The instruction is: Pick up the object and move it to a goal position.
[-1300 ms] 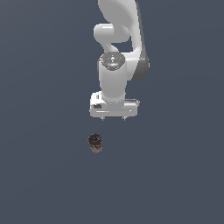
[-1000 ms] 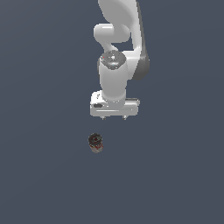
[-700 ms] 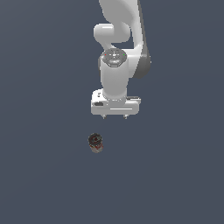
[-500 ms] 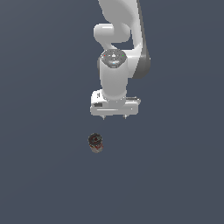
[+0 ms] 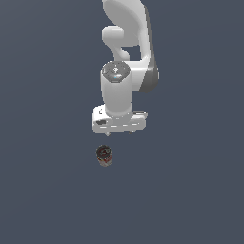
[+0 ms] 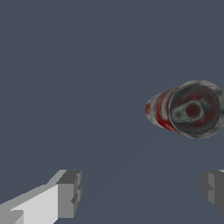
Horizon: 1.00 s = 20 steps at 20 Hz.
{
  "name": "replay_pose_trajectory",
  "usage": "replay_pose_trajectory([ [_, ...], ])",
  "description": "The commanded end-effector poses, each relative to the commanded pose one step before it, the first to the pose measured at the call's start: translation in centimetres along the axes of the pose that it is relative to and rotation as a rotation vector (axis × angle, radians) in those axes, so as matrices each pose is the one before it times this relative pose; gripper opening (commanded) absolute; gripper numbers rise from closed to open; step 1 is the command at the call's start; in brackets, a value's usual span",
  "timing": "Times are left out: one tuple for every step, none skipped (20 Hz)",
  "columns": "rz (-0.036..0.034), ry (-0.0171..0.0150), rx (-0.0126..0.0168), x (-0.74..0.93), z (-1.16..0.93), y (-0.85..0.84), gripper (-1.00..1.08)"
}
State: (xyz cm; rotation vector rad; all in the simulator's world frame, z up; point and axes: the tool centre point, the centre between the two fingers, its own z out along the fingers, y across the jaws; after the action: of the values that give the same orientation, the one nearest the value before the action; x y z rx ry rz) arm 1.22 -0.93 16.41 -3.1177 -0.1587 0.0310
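The object, a small can (image 5: 104, 155) with a dark round top and a red, white and brown label, stands upright on the dark grey floor. My gripper (image 5: 119, 133) hangs above it, pointing down, a little toward the exterior view's right of the can and farther back. It is open and empty. In the wrist view the can (image 6: 186, 109) shows from above, beyond the gap of my gripper (image 6: 142, 192), and the two grey fingertips (image 6: 69, 194) stand wide apart with nothing between them.
The white arm (image 5: 128, 52) rises behind the gripper toward the top of the exterior view. The floor (image 5: 47, 190) is a plain dark grey surface with no other objects in view.
The gripper has shifted slightly toward the exterior view's left and the wrist has turned a little. The can has not moved.
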Motion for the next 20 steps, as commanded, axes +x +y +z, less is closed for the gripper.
replay_pose_trajectory([
  [-0.03806,0.00245,-0.00340,0.796,0.433,1.059,1.00],
  [-0.01769,0.00120,-0.00152,0.340,0.204,0.497,1.00],
  [-0.01875,0.00124,-0.00161,0.343,0.223,0.537,1.00],
  [-0.01961,0.00126,-0.00168,0.338,0.240,0.575,1.00],
  [-0.01891,0.00119,-0.00162,0.305,0.238,0.566,1.00],
  [-0.01779,0.00109,-0.00152,0.268,0.230,0.542,1.00],
  [-0.01667,0.00100,-0.00142,0.234,0.221,0.517,1.00],
  [-0.01556,0.00091,-0.00133,0.203,0.212,0.490,1.00],
  [-0.01446,0.00083,-0.00123,0.175,0.201,0.460,1.00],
  [-0.01336,0.00075,-0.00114,0.150,0.189,0.430,1.00],
  [-0.01227,0.00068,-0.00105,0.127,0.176,0.399,1.00],
  [-0.01118,0.00061,-0.00095,0.108,0.163,0.366,1.00],
  [-0.01012,0.00054,-0.00086,0.090,0.149,0.332,1.00],
  [-0.00901,0.00048,-0.00077,0.074,0.135,0.300,1.00],
  [-0.00795,0.00042,-0.00068,0.061,0.120,0.265,1.00],
  [-0.00687,0.00036,-0.00059,0.049,0.105,0.231,1.00],
  [-0.00583,0.00030,-0.00050,0.039,0.089,0.195,1.00],
  [-0.00476,0.00024,-0.00041,0.030,0.074,0.160,1.00],
  [-0.00370,0.00019,-0.00032,0.022,0.057,0.125,1.00],
  [-0.00266,0.00013,-0.00023,0.016,0.041,0.088,1.00],
])
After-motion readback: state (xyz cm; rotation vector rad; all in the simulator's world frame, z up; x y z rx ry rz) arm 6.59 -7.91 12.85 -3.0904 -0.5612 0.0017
